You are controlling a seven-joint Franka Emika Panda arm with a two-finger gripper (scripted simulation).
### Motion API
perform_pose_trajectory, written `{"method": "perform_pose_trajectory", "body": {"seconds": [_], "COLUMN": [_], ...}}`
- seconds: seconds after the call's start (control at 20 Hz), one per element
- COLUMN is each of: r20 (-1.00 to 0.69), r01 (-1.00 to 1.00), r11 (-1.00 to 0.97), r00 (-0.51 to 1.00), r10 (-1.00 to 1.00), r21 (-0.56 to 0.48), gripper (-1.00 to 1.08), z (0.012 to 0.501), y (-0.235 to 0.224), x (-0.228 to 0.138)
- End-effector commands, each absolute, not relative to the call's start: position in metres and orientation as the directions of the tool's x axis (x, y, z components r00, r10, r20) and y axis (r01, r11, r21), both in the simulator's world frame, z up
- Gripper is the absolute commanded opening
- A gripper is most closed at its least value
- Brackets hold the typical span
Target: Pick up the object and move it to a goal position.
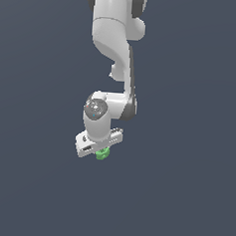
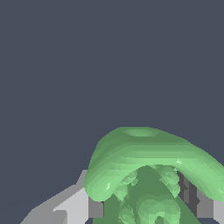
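flat even sim light, sharp, no glare

We are finding no text, label, brand, number or sign to read in either view: nothing is showing on the white arm (image 1: 115,45), on the green object (image 2: 148,175) or on the plain dark ground behind them.
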State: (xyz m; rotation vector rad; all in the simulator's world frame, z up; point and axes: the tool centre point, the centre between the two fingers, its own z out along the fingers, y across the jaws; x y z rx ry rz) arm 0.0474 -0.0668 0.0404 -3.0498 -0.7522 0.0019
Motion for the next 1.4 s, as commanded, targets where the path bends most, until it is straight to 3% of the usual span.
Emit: {"method": "perform_pose_trajectory", "body": {"seconds": [0.0,0.75,1.35], "r20": [0.000,0.000,0.000], "r01": [0.465,0.465,0.465], "r11": [-0.885,-0.885,-0.885], "r00": [0.885,0.885,0.885], "r10": [0.465,0.465,0.465], "r21": [0.000,0.000,0.001], "gripper": [-1.00,-1.00,-1.00], "z": [0.040,0.047,0.104], "y": [-0.067,-0.066,-0.055], "x": [0.048,0.044,0.013]}}
